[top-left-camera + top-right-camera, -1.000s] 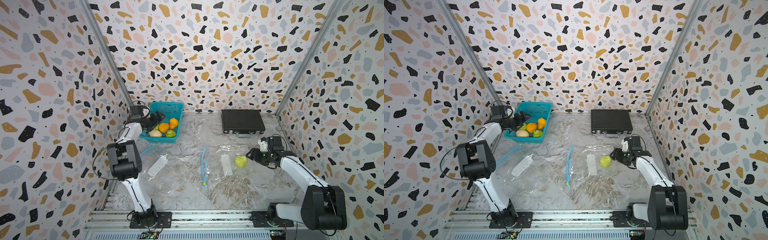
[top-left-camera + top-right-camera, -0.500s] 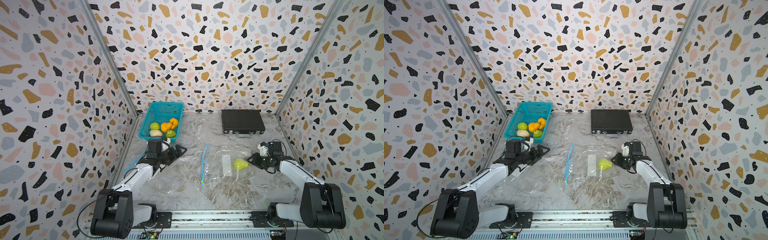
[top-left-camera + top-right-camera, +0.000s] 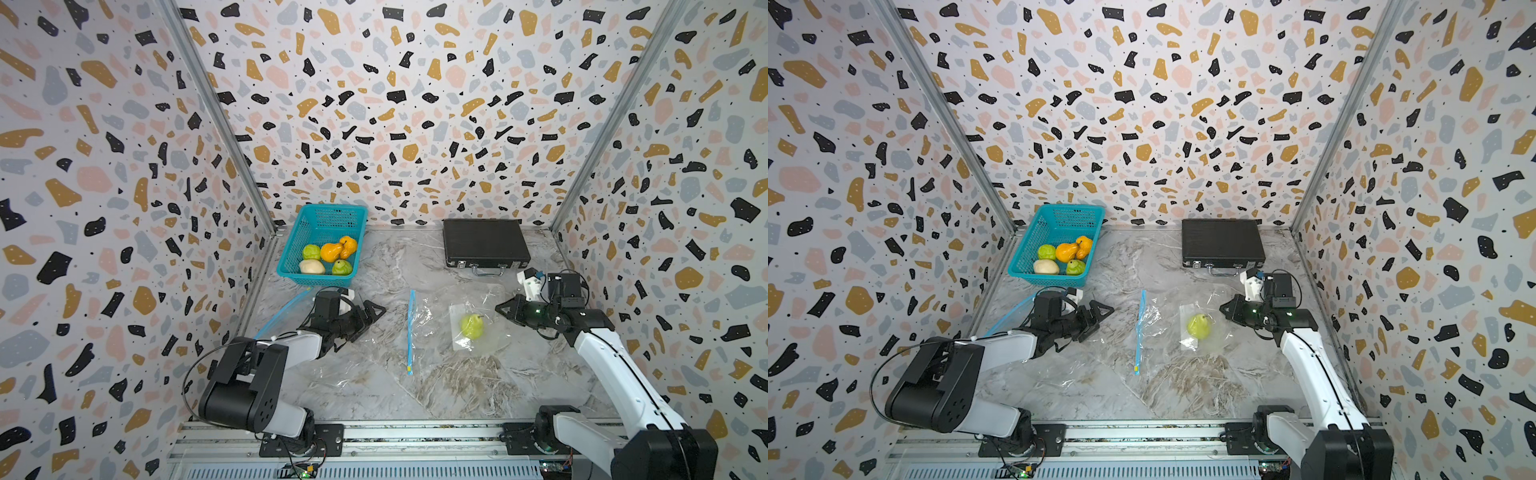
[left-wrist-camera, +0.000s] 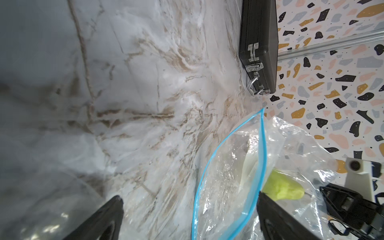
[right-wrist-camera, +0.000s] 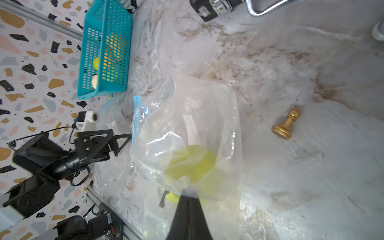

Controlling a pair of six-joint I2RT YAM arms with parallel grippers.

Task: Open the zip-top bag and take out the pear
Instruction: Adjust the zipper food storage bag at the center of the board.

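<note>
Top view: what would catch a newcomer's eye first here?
The bright green pear inside the clear zip-top bag, lying on the marble table right of the middle, with the right gripper shut on the bag's edge. Next, the teal basket of orange and green fruit at the back left, and the black case at the back right.

Bench (image 3: 374, 395): white-grey marble print, brown veining. Walls (image 3: 415, 104): white terrazzo pattern with black, ochre, pink and grey-blue chips. Basket (image 3: 332, 218): teal mesh. In it: two orange fruits (image 3: 332, 251), two green fruits (image 3: 311, 252), one cream fruit (image 3: 311, 267). Case (image 3: 484, 241): black, with silver latches (image 4: 254, 66). Zip-top bag (image 3: 432, 316): clear, with a sky-blue zip strip (image 3: 411, 332). Pear (image 3: 472, 325): yellow-green. Chess pawn (image 5: 285, 126): gold. Left arm (image 3: 299, 345) and right arm (image 3: 615, 365): white links, black joints, black jaws.
</note>
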